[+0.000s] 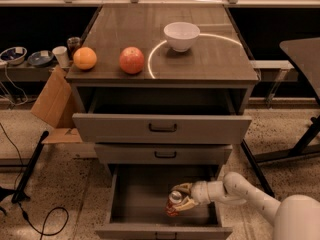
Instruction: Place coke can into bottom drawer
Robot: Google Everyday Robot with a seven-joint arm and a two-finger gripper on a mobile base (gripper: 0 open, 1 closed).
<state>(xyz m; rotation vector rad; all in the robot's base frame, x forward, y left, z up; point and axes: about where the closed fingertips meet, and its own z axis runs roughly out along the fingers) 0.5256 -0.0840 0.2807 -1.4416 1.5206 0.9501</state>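
The coke can [173,205], red with a silver top, stands low inside the open bottom drawer [145,194], near its front right. My gripper [181,197] reaches in from the right on a white arm [235,189]. Its fingers [182,188] sit on either side of the can and are shut on it. The can is at or just above the drawer floor; I cannot tell if it touches.
The wide top drawer [162,128] is pulled out above; the middle drawer [164,154] is closed. On the cabinet top are an orange [85,58], a red apple [131,60] and a white bowl [181,35]. A cardboard box [52,104] and cables lie at left.
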